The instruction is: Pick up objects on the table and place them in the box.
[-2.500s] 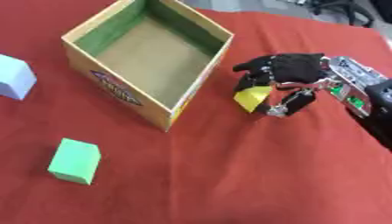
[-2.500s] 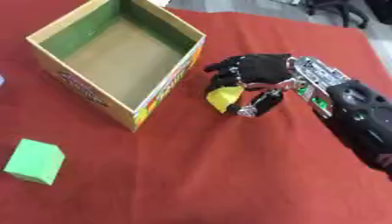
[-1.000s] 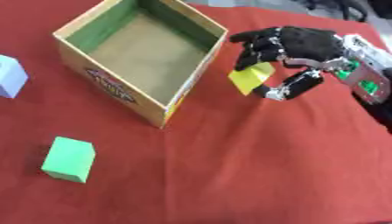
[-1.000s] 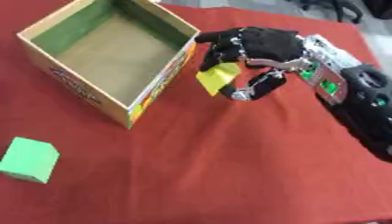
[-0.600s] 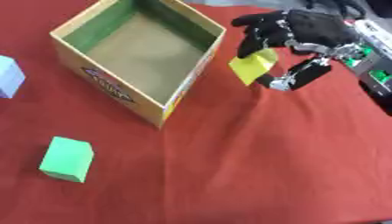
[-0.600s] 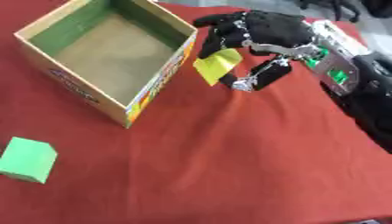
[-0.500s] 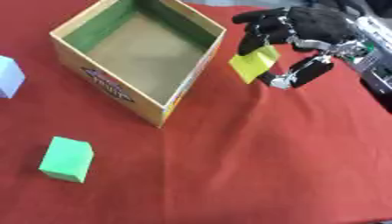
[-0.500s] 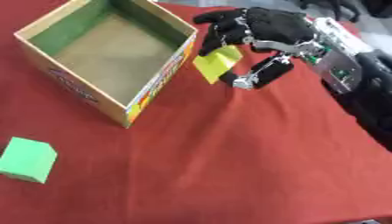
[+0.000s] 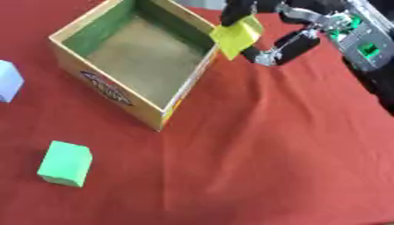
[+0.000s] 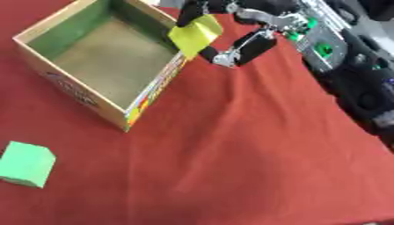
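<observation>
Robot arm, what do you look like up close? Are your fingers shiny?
The right hand is mostly black, and its fingers are black with silver metal joints. The forearm carries a grey panel with small bright green patches. The left hand is out of view.

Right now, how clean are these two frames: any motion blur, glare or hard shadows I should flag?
Left eye view: the right hand and the yellow block it holds are smeared, while the cardboard box and green block read softer but legible. Right eye view: the same smear on the hand, and the forearm is blurred. Lighting is even in both, with no glare on the red cloth and only faint shadows.
</observation>
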Robot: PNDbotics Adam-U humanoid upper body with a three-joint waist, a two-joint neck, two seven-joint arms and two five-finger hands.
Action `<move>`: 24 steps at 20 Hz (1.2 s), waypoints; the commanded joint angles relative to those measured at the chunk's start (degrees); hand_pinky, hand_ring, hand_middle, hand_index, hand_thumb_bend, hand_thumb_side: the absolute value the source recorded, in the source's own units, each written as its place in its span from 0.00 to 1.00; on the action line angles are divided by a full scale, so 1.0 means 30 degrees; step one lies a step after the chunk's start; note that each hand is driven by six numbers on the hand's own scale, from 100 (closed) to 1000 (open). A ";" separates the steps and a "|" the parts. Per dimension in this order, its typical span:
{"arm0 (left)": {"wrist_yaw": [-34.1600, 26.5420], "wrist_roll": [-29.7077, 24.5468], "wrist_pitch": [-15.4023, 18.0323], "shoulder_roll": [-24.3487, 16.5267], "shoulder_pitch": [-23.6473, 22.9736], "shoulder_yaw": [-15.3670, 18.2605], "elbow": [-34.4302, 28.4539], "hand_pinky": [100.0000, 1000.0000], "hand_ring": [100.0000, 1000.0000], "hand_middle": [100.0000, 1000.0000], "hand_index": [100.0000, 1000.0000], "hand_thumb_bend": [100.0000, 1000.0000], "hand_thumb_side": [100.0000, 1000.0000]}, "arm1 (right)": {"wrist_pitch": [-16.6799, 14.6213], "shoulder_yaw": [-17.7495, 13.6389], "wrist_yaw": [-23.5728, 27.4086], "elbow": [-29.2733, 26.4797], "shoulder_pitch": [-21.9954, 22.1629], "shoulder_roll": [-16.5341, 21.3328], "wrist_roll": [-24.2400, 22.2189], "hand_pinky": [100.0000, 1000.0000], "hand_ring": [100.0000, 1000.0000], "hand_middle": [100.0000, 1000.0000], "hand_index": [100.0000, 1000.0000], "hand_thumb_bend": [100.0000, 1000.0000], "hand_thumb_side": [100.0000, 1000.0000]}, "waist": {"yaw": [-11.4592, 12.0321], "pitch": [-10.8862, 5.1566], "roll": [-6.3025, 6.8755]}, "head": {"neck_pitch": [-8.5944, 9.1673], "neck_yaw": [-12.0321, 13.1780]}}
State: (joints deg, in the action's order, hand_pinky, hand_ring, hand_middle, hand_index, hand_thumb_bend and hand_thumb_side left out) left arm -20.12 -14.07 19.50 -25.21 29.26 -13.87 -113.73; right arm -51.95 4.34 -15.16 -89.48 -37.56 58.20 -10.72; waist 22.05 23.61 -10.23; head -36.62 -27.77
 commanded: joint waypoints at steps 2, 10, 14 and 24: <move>-0.0405 -0.0075 0.0195 -0.0353 0.0436 0.0109 -0.0286 0.85 0.85 0.76 0.82 0.00 0.52 | -0.0006 -0.0602 0.1419 0.1039 -0.0889 0.0314 -0.0714 0.74 1.00 0.23 0.54 0.00 0.11 | 0.0430 -0.0905 -0.0198 | 0.0415 -0.0783; -0.1256 -0.0344 0.0372 -0.0170 0.1396 0.0015 -0.0286 0.85 0.85 0.76 0.82 0.00 0.52 | -0.0006 -0.1307 0.3663 0.3670 -0.2840 -0.0597 -0.2342 0.72 1.00 0.23 0.54 0.00 0.08 | 0.1811 -0.0897 -0.0409 | 0.0343 -0.2158; -0.1668 -0.0443 0.0534 -0.0074 0.1950 0.0054 -0.0286 0.84 0.85 0.75 0.82 0.00 0.52 | -0.0006 -0.1440 0.4612 0.4911 -0.3994 -0.1354 -0.3548 0.73 1.00 0.23 0.54 0.00 0.07 | 0.2320 -0.0804 -0.0573 | 0.0054 -0.3014; -0.2724 -0.0522 0.0570 0.0190 0.3004 0.0150 -0.0286 0.84 0.84 0.75 0.81 0.00 0.52 | -0.0006 -0.1846 0.4756 0.7124 -0.5442 -0.2760 -0.6217 0.78 1.00 0.33 0.64 0.00 0.08 | 0.3514 -0.0797 -0.0904 | -0.0073 -0.4573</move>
State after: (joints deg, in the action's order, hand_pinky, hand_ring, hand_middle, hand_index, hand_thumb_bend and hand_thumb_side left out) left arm -27.79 -15.47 21.17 -24.29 37.40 -13.88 -113.73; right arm -44.97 -0.30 -0.96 -68.25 -52.75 48.64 -21.60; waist 32.64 23.05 -12.79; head -36.74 -40.92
